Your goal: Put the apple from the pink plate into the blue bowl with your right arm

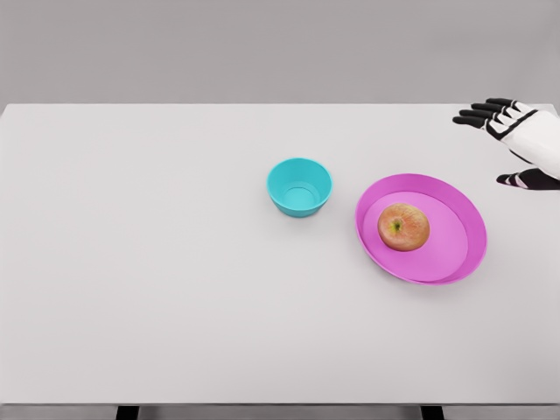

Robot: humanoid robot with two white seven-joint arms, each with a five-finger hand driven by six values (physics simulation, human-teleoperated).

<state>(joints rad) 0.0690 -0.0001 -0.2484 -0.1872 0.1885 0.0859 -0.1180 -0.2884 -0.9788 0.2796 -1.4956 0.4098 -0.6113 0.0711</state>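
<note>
We see our right hand (516, 140) hovering with fingers spread and empty at the table's far right, the apple (403, 227) lying down-left of it on the pink plate (464, 254).

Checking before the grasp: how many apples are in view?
1. The apple lies on the pink plate, right of the blue bowl. Nothing appears hidden.

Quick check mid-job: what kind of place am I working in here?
Likely a bare simulated test tabletop, not a real kitchen: a plain white table, flat grey backdrop, and only a blue bowl and pink plate holding an apple.
</note>
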